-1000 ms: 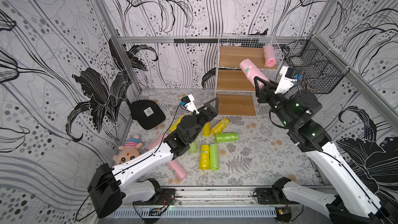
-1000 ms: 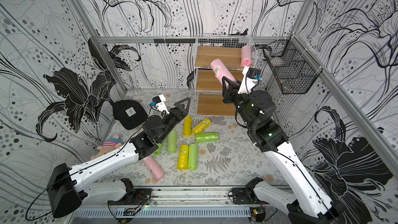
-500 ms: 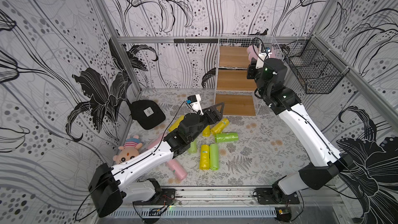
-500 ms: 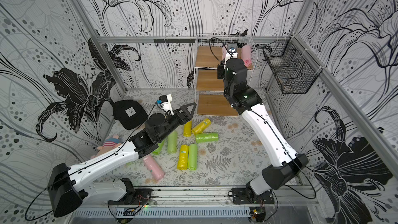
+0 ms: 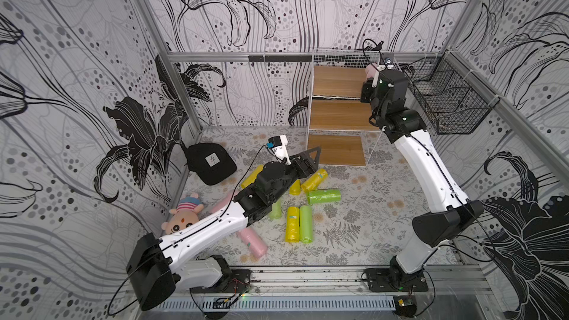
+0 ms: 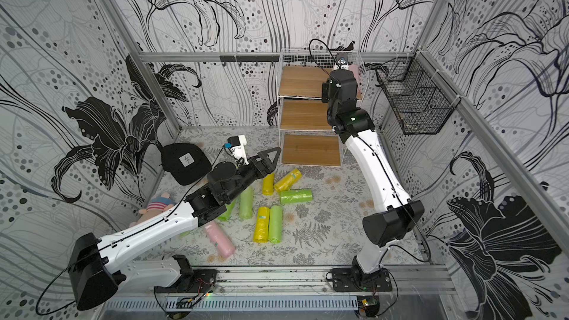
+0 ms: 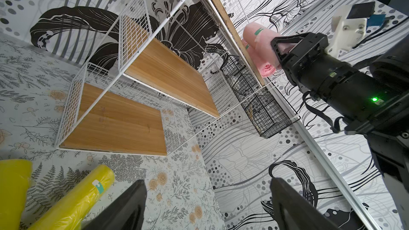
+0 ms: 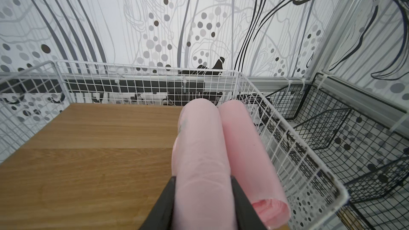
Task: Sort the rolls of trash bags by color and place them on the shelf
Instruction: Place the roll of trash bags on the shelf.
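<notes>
Pink roll point(image 8: 203, 147) pinched in right gripper point(image 8: 203, 179) at shelf point(image 8: 88, 151) top tier, beside second pink roll point(image 8: 245, 147). Left gripper point(image 7: 208, 181) spread near yellow rolls point(image 7: 73, 198).

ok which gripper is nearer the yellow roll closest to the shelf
Left. The left gripper hovers open close beside that yellow roll. The right gripper is far from it, up at the shelf's top board, shut on a pink roll.
</notes>
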